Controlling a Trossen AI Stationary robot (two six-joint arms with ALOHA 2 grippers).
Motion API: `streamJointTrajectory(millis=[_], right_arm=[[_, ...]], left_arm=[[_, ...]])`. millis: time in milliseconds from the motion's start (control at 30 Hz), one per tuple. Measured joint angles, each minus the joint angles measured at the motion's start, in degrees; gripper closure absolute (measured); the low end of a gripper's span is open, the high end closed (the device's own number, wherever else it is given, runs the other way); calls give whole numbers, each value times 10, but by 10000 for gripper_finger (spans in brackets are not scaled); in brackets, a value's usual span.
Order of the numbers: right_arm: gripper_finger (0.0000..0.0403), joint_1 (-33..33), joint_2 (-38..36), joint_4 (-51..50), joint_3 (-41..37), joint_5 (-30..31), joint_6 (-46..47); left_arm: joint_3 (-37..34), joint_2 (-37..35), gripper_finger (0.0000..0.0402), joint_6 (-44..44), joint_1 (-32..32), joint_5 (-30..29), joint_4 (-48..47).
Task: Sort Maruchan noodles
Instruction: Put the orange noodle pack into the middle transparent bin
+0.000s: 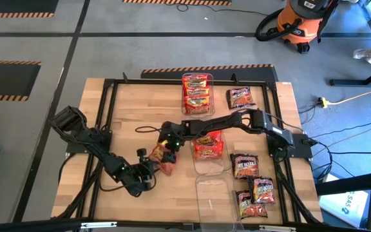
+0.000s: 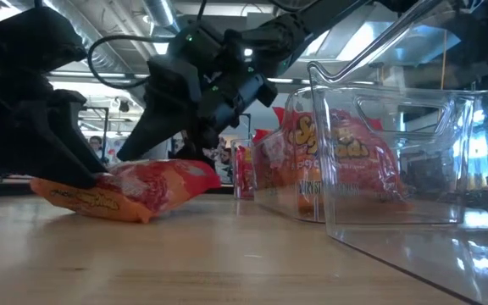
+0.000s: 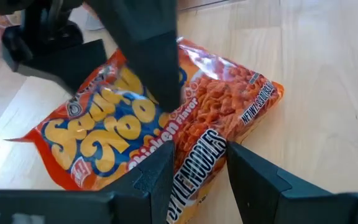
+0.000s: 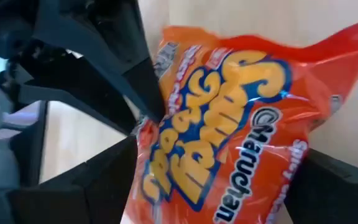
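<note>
An orange Maruchan noodle packet point(image 1: 163, 158) with yellow lettering lies on the wooden table left of centre point(image 3: 104, 140). My left gripper point(image 1: 149, 167) reaches it from the near left and is part open on its edge point(image 3: 197, 160). My right gripper point(image 1: 166, 143) comes over it from the right, open, one finger on either side of the packet point(image 4: 229, 124). I cannot tell whether those fingers touch it. In the low view the packet point(image 2: 142, 191) rests on the table by its underside. My left gripper pinches the packet's near edge point(image 3: 199, 182) between its two fingers. The fingers slant down from the table's near left side. The packet lies slightly tilted with its underside point(image 2: 134, 213) on the table.
A clear bin point(image 1: 210, 161) with red packets stands at the centre, just right of the grippers. Another point(image 1: 197, 93) with red-yellow packets is at the far edge, and an empty one point(image 1: 212, 196) at the near edge. Dark packets lie at far right point(image 1: 240, 96) and near right point(image 1: 253, 187).
</note>
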Motion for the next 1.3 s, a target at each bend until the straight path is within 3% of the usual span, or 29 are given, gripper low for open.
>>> streamJointTrajectory(millis=[400, 767, 933, 1067, 1167, 1300], right_arm=[[91, 8, 4, 5, 0, -16, 37], [217, 13, 9, 20, -1, -6, 21], [272, 16, 8, 23, 4, -14, -1], [289, 16, 8, -16, 37, -20, -41], [288, 16, 8, -88, 83, -19, -87], [287, 24, 8, -211, 156, -2, -144]], left_arm=[[0, 0, 260, 0, 1, -17, 2], [-1, -8, 260, 0, 2, -27, 9], [9, -62, 260, -1, -6, 25, -17], [10, -117, 260, -19, -17, 106, -46], [10, -158, 260, -50, -28, 145, -68], [10, -200, 260, -65, -49, 152, -72]])
